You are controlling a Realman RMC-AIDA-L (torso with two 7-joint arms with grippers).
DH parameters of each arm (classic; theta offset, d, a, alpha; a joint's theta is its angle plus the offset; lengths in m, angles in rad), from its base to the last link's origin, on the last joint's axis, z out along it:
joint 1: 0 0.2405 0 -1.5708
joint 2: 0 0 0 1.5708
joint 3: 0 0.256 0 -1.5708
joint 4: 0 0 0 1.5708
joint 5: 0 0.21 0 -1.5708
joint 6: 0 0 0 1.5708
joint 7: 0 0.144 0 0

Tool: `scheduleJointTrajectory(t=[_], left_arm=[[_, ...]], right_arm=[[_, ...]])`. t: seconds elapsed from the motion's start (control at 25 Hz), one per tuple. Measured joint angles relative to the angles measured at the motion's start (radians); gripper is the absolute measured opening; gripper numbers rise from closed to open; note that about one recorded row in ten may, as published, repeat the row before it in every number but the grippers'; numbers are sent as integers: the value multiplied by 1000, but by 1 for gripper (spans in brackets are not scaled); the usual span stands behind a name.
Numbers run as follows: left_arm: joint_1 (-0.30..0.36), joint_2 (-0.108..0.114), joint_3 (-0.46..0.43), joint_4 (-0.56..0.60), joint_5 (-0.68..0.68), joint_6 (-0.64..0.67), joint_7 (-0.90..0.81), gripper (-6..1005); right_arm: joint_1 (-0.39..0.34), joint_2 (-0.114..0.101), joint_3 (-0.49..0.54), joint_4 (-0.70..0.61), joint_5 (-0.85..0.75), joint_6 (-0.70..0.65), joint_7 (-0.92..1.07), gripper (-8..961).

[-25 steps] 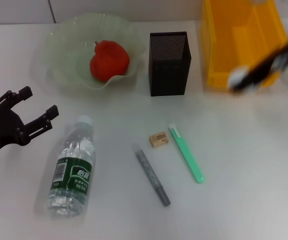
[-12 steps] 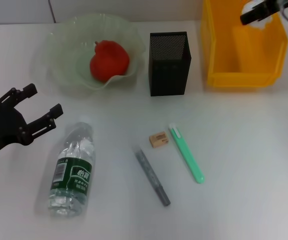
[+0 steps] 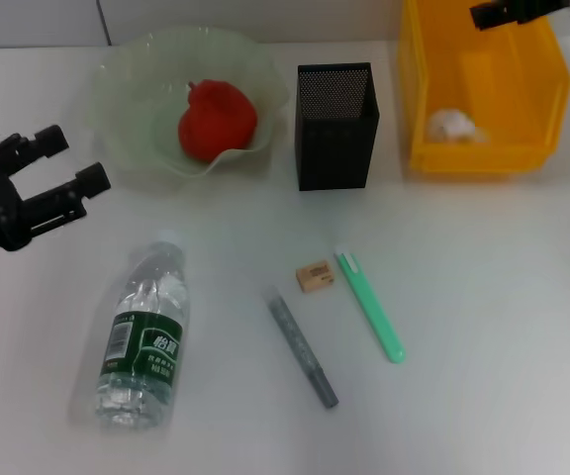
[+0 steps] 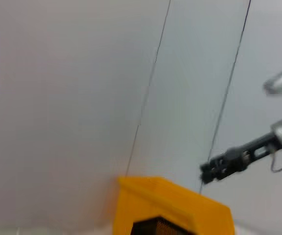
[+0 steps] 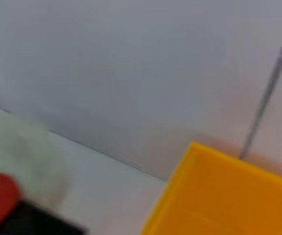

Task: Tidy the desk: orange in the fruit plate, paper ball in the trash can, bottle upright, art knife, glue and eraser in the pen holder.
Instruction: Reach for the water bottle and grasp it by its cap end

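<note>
The paper ball (image 3: 450, 124) lies inside the yellow bin (image 3: 483, 158). The right gripper (image 3: 490, 14) hangs above the bin's far edge; whether it is spread I cannot tell. The left gripper (image 3: 65, 164), fingers spread, hovers left of the bottle (image 3: 144, 332) lying on the worktop (image 3: 483, 297).

orange (image 3: 216, 121) in fruit plate (image 3: 117, 119), desk's far-left | paper ball (image 3: 450, 124), apparently crumpled, in yellow trash can (image 3: 552, 99) | bottle (image 3: 144, 336) lying flat | eraser (image 3: 314, 276), art knife (image 3: 369, 304), glue (image 3: 302, 347) mid-desk | pen holder (image 3: 335, 126) upright
</note>
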Motion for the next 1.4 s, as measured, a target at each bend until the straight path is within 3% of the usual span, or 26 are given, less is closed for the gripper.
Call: scheduleJointTrajectory(t=[0.04, 0.08, 0.12, 0.16, 0.2, 0.24, 0.28, 0.32, 0.36, 0.44, 0.48, 0.52, 0.56, 0.6, 0.68, 0.88, 1.08, 1.4], left_arm=[[22, -3, 27, 86, 13, -23, -83, 797], [86, -2, 137, 274, 38, -104, -239, 796], [113, 0, 191, 360, 53, -149, -312, 795], [141, 2, 242, 441, 85, -194, -391, 794], [141, 2, 242, 441, 85, -194, -391, 794], [165, 3, 289, 519, 123, -237, -466, 793], [198, 3, 379, 669, 241, -307, -646, 792], [198, 3, 379, 669, 241, -307, -646, 791], [206, 2, 420, 721, 312, -334, -746, 791], [200, 2, 501, 798, 460, -367, -924, 789], [175, 2, 596, 856, 627, -393, -1097, 788], [175, 2, 596, 856, 627, -393, -1097, 788], [146, 2, 664, 874, 755, -411, -1226, 787], [146, 2, 664, 874, 755, -411, -1226, 786], [90, 1, 713, 854, 880, -418, -1355, 785], [-1, -2, 735, 776, 977, -410, -1458, 781], [-56, -4, 750, 716, 1001, -404, -1478, 777], [-133, -4, 759, 589, 1007, -425, -1480, 771]], right_arm=[[-37, 0, -12, -29, 52, -8, -19, 792], [-151, 1, -66, -113, 192, -10, -90, 812], [-151, 1, -66, -113, 192, -10, -90, 832], [-213, 2, -98, -152, 264, -4, -136, 852], [-284, 4, -132, -190, 343, 11, -190, 852], [-327, 4, -153, -210, 390, 22, -224, 852], [-435, 5, -200, -237, 503, 45, -333, 851], [-435, 5, -200, -237, 503, 45, -333, 851], [-518, 6, -238, -232, 588, 53, -468, 851], [-555, 6, -255, -220, 632, 57, -547, 851], [-615, 6, -286, -173, 718, 57, -671, 851], [-615, 6, -286, -173, 718, 57, -671, 851], [-635, 7, -297, -150, 757, 51, -722, 851], [-659, 6, -308, -115, 812, 36, -787, 851], [-696, 4, -315, -18, 942, -52, -974, 851], [-705, 2, -290, 158, 1069, -233, -1181, 852], [-693, 2, -261, 242, 1095, -262, -1221, 852], [-686, 0, -259, 254, 1096, -261, -1223, 851]])
